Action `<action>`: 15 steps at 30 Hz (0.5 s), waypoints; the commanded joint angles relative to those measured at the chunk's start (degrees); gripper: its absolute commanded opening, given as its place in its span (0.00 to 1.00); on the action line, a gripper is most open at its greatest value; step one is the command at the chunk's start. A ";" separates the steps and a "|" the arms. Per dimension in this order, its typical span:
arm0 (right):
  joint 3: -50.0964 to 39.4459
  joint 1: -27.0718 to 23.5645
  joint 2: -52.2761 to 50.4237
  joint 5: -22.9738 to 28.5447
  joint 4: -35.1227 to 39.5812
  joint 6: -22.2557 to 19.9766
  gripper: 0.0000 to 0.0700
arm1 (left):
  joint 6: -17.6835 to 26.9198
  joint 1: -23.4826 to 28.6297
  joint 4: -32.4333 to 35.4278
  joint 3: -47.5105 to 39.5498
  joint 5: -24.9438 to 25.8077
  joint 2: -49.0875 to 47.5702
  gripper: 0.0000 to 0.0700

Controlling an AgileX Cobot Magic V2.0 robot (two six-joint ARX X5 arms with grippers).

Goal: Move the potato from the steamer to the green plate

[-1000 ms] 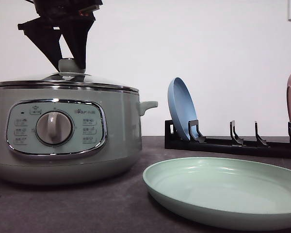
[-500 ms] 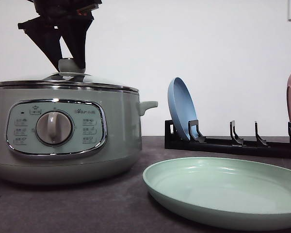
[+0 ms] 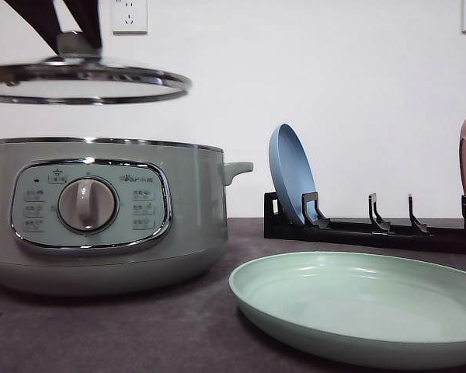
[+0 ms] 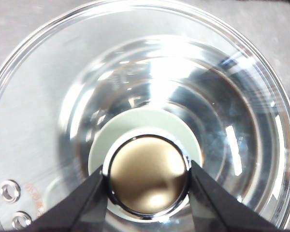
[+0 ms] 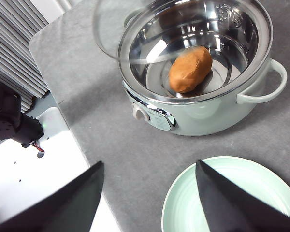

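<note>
Grey tabletop carries the steamer, where the potato lies slantwise in its bowl beneath the lifted lid, pinched at its knob by the left gripper, while the spread-fingered right gripper hovers nearer, above the green plate.

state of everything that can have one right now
steamer: open, lid off
glass lid: held above the pot by its knob
potato: lying inside the steamer
green plate: flat on table, empty
left gripper: shut on lid knob
right gripper: open, empty
blue plate: upright in rack
</note>
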 commanded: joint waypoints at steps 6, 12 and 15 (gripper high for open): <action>0.96 0.39 0.57 0.31 0.82 0.79 0.54 | 0.46 6.30 -0.98 1.70 -3.33 -3.41 0.00; 0.96 0.39 0.68 0.31 1.07 1.26 0.54 | 0.60 13.59 -1.28 1.70 -3.38 -4.50 0.00; 0.96 0.39 1.13 0.41 1.09 1.94 0.54 | 0.57 16.44 -1.47 1.69 -3.36 -4.54 0.00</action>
